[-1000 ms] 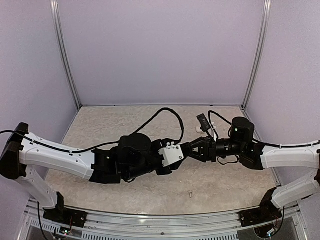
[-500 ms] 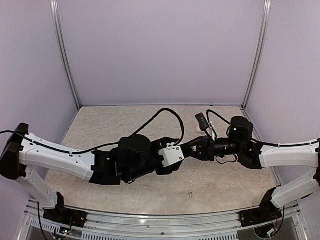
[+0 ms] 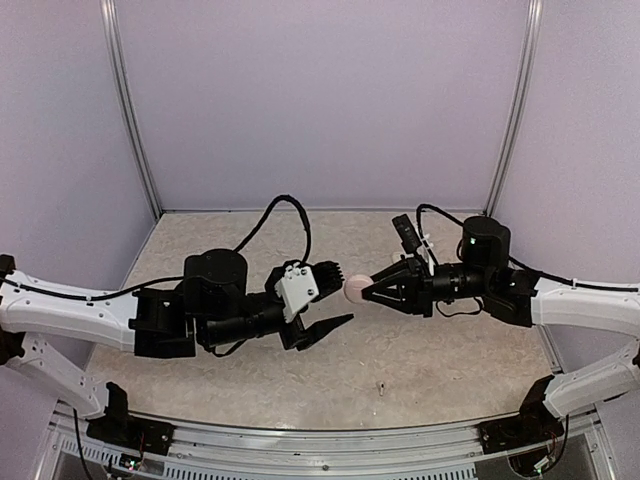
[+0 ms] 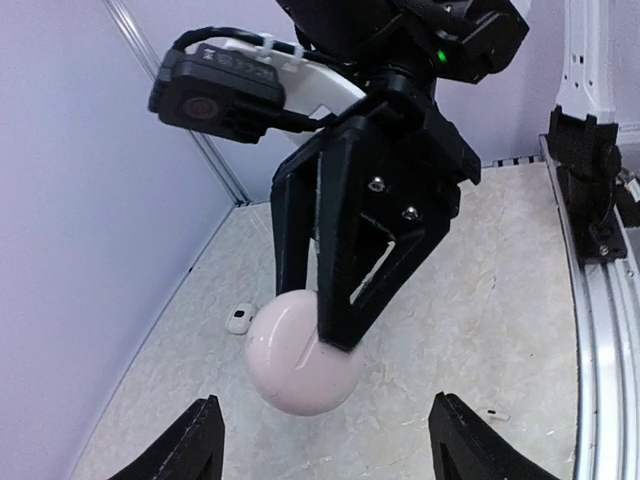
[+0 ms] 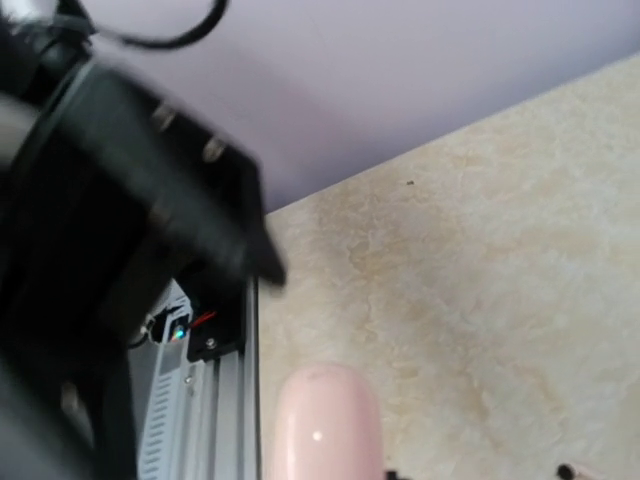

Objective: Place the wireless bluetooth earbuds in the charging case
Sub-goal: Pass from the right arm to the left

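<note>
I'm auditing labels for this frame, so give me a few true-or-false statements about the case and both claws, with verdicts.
1. The right claw grips a pale pink round case. True.
2. The left claw is shut on that case. False: it is open and clear of the case.
3. The case rests on the table. False: it is held above it.
4. A small white piece, maybe an earbud, lies on the table near the wall. True.

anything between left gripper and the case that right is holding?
Nothing visible. The open left gripper faces the charging case, which is clamped in the right gripper, with only air between them.
</note>
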Controlling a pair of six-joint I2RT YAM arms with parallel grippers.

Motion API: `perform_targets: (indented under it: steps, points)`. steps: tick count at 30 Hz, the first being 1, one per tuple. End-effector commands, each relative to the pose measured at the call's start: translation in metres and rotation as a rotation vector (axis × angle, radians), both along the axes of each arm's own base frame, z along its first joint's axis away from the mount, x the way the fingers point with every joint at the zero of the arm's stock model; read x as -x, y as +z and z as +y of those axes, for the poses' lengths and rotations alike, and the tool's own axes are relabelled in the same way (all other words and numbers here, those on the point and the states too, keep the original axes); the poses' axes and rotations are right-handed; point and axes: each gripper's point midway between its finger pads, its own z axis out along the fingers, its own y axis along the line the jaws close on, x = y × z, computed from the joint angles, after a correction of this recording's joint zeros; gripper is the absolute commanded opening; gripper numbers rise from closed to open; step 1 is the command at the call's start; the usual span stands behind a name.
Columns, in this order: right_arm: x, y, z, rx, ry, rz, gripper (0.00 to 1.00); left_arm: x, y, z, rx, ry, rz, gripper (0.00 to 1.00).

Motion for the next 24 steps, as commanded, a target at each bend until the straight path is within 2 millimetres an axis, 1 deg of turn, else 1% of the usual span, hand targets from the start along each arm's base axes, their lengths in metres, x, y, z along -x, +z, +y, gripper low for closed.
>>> perform_targets:
  steps: [1, 3, 5, 8, 11, 16, 24]
  points:
    - [0.015, 0.017, -0.003, -0.004, 0.065, -0.155, 0.09, 0.013, 0.015, 0.014, 0.089, -0.148, 0.197, 0.66]
    - [0.020, 0.022, -0.004, -0.006, 0.085, -0.194, 0.09, 0.009, 0.027, 0.020, 0.140, -0.179, 0.269, 0.63]
    - [0.024, 0.026, -0.005, -0.008, 0.094, -0.227, 0.10, 0.004, 0.035, 0.024, 0.178, -0.203, 0.343, 0.60]
    - [0.029, 0.031, -0.006, -0.011, 0.102, -0.262, 0.10, -0.007, 0.042, 0.027, 0.208, -0.240, 0.442, 0.55]
    - [0.032, 0.032, -0.005, -0.007, 0.103, -0.278, 0.10, -0.001, 0.041, 0.022, 0.197, -0.288, 0.465, 0.53]
    - [0.034, 0.030, -0.002, 0.011, 0.110, -0.294, 0.10, 0.006, 0.039, 0.011, 0.179, -0.344, 0.498, 0.53]
    - [0.038, 0.031, 0.003, 0.010, 0.122, -0.304, 0.10, 0.002, 0.023, -0.008, 0.119, -0.349, 0.519, 0.52]
